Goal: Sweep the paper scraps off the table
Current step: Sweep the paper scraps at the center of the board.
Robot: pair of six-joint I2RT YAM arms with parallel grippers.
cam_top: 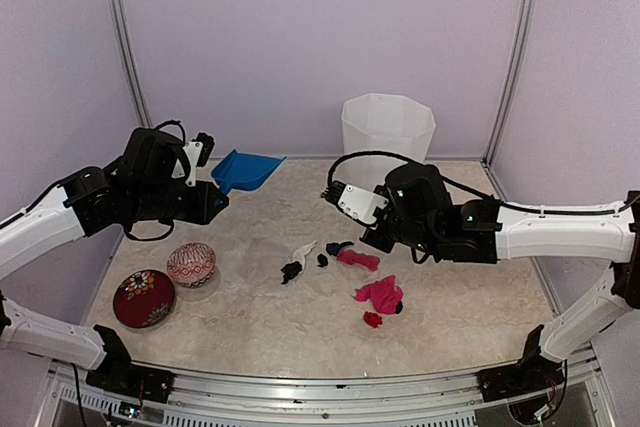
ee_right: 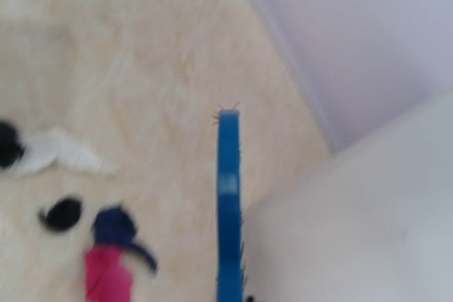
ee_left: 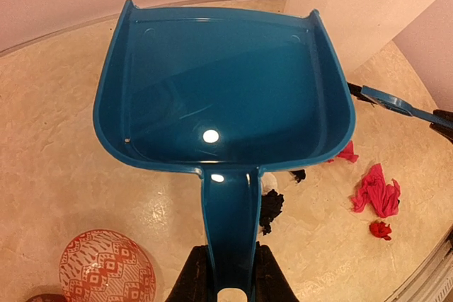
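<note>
My left gripper (ee_left: 230,277) is shut on the handle of the blue dustpan (ee_left: 223,90), which is held above the table (cam_top: 250,327) at the back left (cam_top: 245,169). A thin blue brush (ee_right: 228,196) runs up from the bottom edge of the right wrist view beside the white bin. My right gripper (ee_left: 441,118) is shut on its end; its fingers are hidden in its own view. The paper scraps lie mid-table: a pink one (cam_top: 380,293), a red one (cam_top: 372,319), another pink one (cam_top: 357,259), a black one (cam_top: 291,271) and a white one (cam_top: 303,249).
A tall white faceted bin (cam_top: 388,127) stands at the back, right of centre. Two patterned bowls, one pink-white (cam_top: 191,264) and one dark red (cam_top: 143,297), sit at the front left. Metal posts and lilac walls enclose the table.
</note>
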